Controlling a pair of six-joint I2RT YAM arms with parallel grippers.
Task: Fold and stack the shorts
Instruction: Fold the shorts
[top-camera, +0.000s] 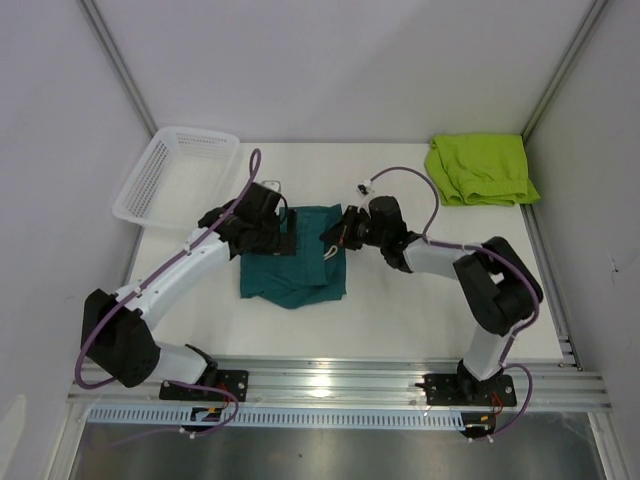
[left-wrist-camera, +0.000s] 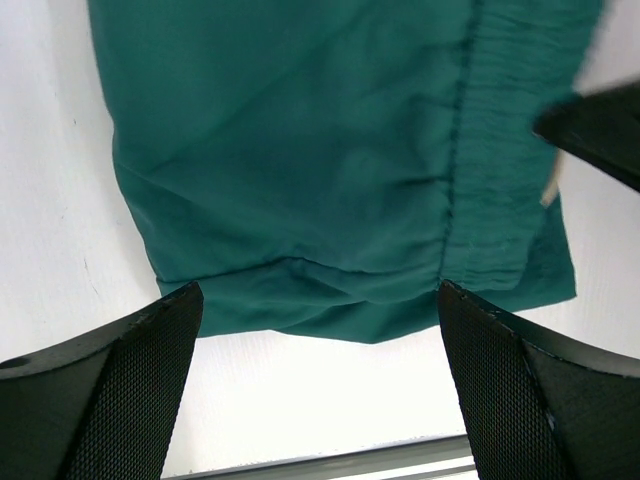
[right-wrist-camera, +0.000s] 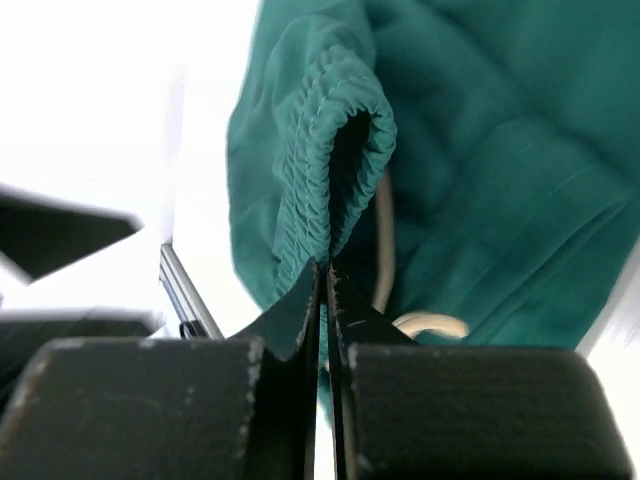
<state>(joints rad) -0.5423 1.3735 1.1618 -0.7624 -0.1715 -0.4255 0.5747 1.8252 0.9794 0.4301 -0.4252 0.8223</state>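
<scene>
Two pairs of shorts lie on the counter (top-camera: 400, 310), well apart. The dark teal shorts (top-camera: 295, 265) sit near the middle, loosely bunched, between my two arms. The lime green shorts (top-camera: 480, 170) rest in a folded heap at the far right corner. A white mesh basket (top-camera: 130, 200) stands at the far left corner.

My right end effector (right-wrist-camera: 322, 270) is closed tight on the dark teal shorts. Its fingers pinch a fold of the gathered waistband (right-wrist-camera: 340, 130), which loops up just above the tips. The white drawstring (right-wrist-camera: 430, 322) curls just behind that fold. From above, this end effector (top-camera: 335, 235) meets the right edge of the teal fabric.

My left end effector (left-wrist-camera: 318, 292) is spread wide and grips nothing. Its two fingers (left-wrist-camera: 150, 370) frame the hem of the teal shorts (left-wrist-camera: 300, 180), which lie flat on the counter beneath. From above, it (top-camera: 285, 235) hangs over the far left part of the garment.
</scene>
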